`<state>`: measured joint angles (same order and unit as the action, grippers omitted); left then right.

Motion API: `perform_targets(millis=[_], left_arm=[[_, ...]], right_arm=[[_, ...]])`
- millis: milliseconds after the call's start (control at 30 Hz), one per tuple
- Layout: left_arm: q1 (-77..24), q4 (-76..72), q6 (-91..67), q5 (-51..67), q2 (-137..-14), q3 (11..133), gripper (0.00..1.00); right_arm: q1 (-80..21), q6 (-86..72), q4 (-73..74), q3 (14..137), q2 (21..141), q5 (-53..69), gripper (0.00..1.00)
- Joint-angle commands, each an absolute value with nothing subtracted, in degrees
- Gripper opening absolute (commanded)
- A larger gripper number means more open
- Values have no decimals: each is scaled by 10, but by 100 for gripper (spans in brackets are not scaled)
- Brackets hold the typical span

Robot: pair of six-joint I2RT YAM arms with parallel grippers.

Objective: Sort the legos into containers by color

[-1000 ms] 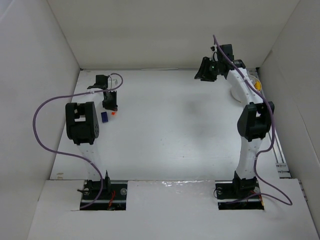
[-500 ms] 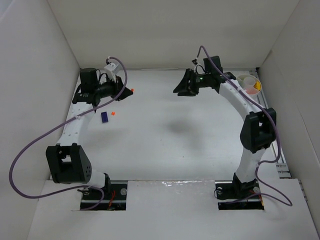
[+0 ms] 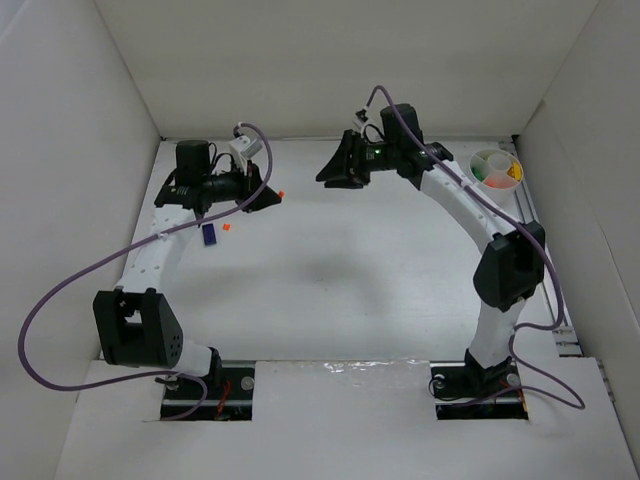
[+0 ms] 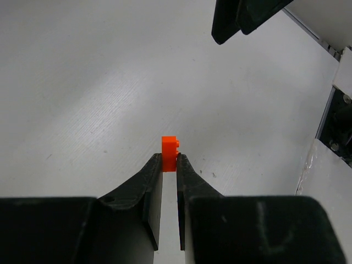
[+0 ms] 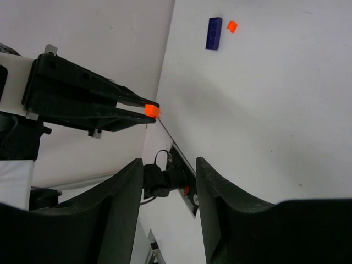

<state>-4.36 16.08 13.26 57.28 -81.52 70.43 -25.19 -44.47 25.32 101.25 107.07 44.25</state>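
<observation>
A: What does the white cup [image 3: 494, 151] hold?

B: It stands at the far right corner of the desk [image 3: 350, 290], and its wedges are sorted: green pieces [image 3: 479, 173] in the left one, orange pieces [image 3: 497, 182] in the near one, yellow pieces [image 3: 514, 172] in the right one.

A: And the arms?

B: The left arm runs up the left side of the desk with its elbow low by the base. Its wrist is turned inward, raised above the surface. The left fingers [image 4: 153, 179] are clenched on the held orange brick [image 4: 170, 146], pinched right at the tips.

A: The other one?

B: It arches up the right side and reaches left across the far part of the desk. The right fingers [image 5: 118, 203] are released – spread with nothing between them – and point at the left tips, near but apart.

A: Anything loose?

B: A dark blue brick [image 3: 209, 234] and a loose orange brick [image 3: 227, 227] lie just beside each other on the desk, below the left wrist.
</observation>
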Motion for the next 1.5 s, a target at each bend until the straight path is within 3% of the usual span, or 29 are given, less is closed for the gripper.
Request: perform_targets(millis=[0,133,400,967,1467], left_arm=[[-53,177,166,587,-789,717,0],[-65,196,188,575,-794,736,0],[-70,196,188,575,-805,742,0],[-76,196,188,592,-810,747,0],[-76,196,188,597,-816,747,0]], right_arm=[[-290,-457,250,1060,1086,420,49],[-308,-457,256,1077,1100,411,49],[-325,-457,261,1095,1122,406,60],[-348,-452,272,1134,1155,417,60],[-359,-440,277,1158,1182,423,48]])
